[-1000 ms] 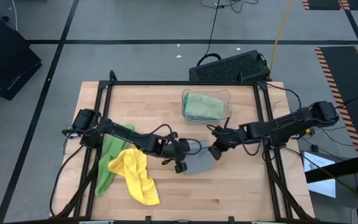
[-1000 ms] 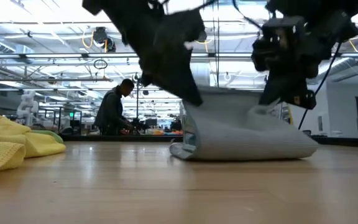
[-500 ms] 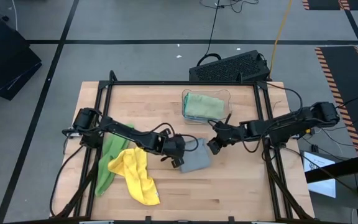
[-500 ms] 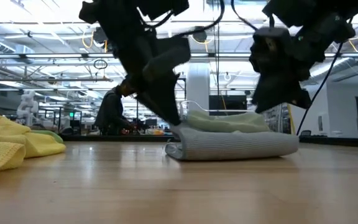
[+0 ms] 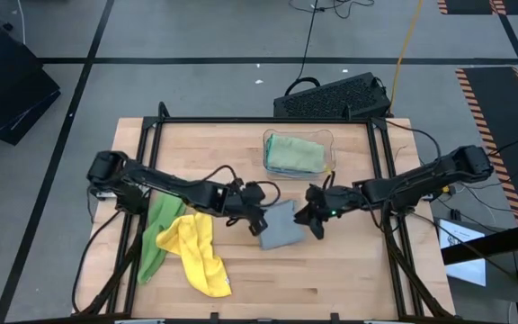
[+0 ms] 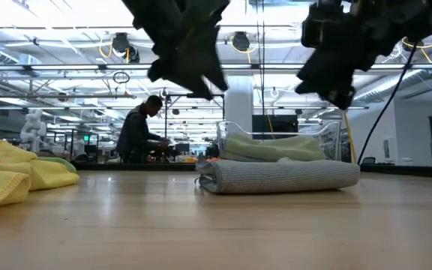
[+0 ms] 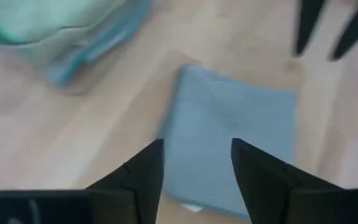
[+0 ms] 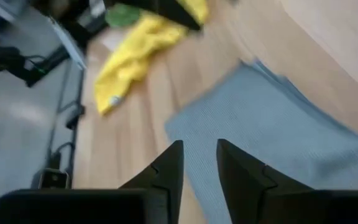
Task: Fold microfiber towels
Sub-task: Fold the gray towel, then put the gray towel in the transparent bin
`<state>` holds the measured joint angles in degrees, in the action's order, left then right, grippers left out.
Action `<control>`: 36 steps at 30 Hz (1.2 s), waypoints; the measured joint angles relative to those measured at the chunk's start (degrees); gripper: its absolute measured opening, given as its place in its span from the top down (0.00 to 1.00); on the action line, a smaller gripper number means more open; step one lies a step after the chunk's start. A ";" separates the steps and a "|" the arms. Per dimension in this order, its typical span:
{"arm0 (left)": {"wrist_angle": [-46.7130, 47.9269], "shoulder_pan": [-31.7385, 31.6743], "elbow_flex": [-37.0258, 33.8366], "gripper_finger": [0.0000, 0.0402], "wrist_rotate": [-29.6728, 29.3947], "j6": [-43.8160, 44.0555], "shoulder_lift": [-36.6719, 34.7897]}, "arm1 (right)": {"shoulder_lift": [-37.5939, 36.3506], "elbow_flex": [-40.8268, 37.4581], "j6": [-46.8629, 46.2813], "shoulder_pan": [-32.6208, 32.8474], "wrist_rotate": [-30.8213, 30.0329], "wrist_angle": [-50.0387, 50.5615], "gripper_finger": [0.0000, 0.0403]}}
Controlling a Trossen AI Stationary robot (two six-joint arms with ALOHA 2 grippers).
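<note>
A grey microfiber towel (image 5: pixel 282 230) lies folded flat on the wooden table, also seen in the low view (image 6: pixel 280 176). My left gripper (image 7: pixel 197 171) hovers open just above its left side, touching nothing. My right gripper (image 8: pixel 199 163) hovers above its right side with a narrow gap between the fingers, nothing in it. A yellow towel (image 5: pixel 198 254) lies crumpled at the near left, partly over a bright green towel (image 5: pixel 156 236). A sage green towel (image 5: pixel 293 153) lies folded in the clear bin (image 5: pixel 329 144).
The clear bin stands at the far middle of the table, just beyond the grey towel. A black keyboard-like object (image 5: pixel 333 97) sits past the far edge. Bare wood (image 5: pixel 358 279) lies near right. A person (image 6: pixel 137 135) works far behind the table.
Both grippers have let go of the grey towel and risen clear of it. The towel's raised upper layer has dropped onto the lower one, so the towel now lies as a flat, low fold on the table.
</note>
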<state>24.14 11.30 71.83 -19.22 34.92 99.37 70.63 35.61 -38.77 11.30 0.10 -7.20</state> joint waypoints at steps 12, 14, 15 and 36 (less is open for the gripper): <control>-8.38 2.76 -0.93 0.71 4.47 0.13 12.69 | 14.88 -5.01 -0.36 -0.97 -3.12 -13.60 0.99; -7.21 2.77 -0.94 0.73 6.73 0.11 14.03 | 16.97 -4.85 -0.66 -0.95 -3.06 -14.27 0.99; -7.44 2.77 -1.02 0.73 7.77 0.09 14.50 | 17.61 -4.97 -1.35 -0.95 -3.03 -13.47 0.99; -10.76 10.41 -0.26 0.66 3.48 -10.97 0.98 | -2.29 -8.42 -6.55 3.48 1.51 -7.07 0.93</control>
<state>13.38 21.71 71.57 -15.74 23.94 100.35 68.34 27.18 -45.31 14.78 1.61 -14.27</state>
